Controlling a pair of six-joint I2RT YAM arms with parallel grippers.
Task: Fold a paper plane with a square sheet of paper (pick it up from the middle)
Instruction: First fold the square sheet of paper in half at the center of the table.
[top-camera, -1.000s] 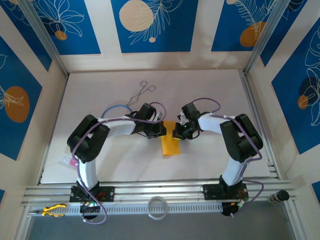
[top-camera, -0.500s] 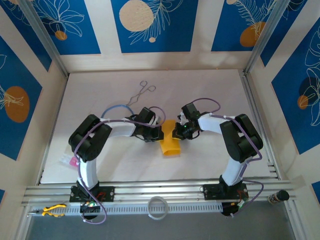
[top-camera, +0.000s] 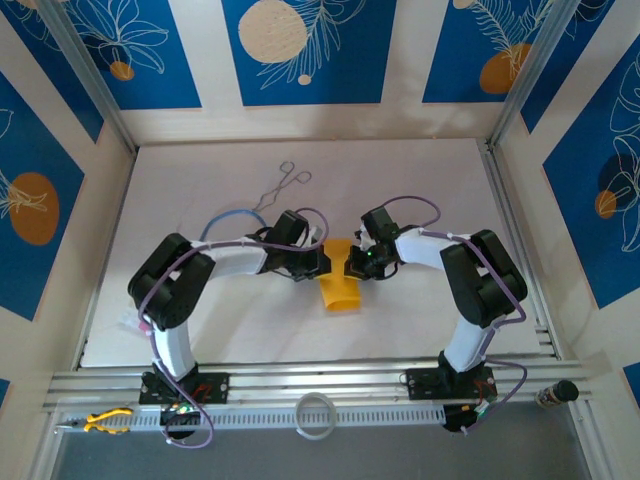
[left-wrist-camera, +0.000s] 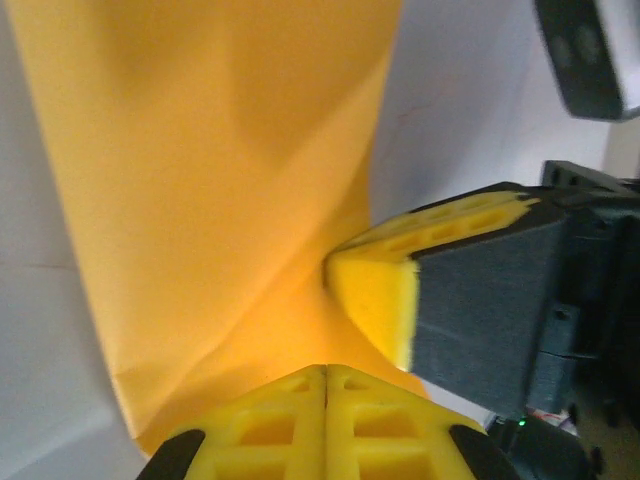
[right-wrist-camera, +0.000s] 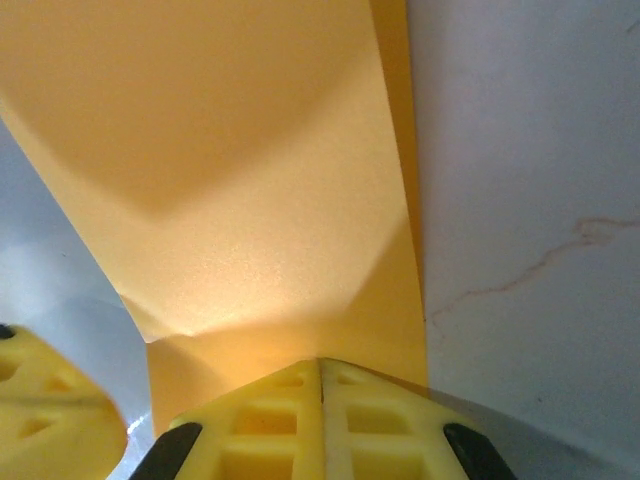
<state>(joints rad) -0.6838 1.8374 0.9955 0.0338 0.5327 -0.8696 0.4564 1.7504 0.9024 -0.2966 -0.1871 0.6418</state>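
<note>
The square sheet of paper (top-camera: 338, 287) is orange-yellow and folded into a narrow strip in the middle of the table, its near end bowed upward. My left gripper (top-camera: 322, 262) is shut on the strip's far left part, and my right gripper (top-camera: 350, 265) is shut on its far right part, facing the left one. In the left wrist view the closed yellow tips of the left gripper (left-wrist-camera: 326, 368) pinch the paper (left-wrist-camera: 210, 180), with the right gripper's fingers (left-wrist-camera: 375, 300) close beside. In the right wrist view the right gripper (right-wrist-camera: 320, 362) pinches the paper (right-wrist-camera: 270, 200).
Metal forceps (top-camera: 283, 185) and a blue cable loop (top-camera: 225, 216) lie behind the left arm. A small pink slip (top-camera: 143, 324) sits at the table's left edge. On the front rail are yellow pliers (top-camera: 105, 420) and a white ring (top-camera: 317, 413).
The left arm's elbow has swung left and toward the near edge while its gripper stayed on the paper. The strip's near end has gone from flat to bowed. The right arm has barely moved.
</note>
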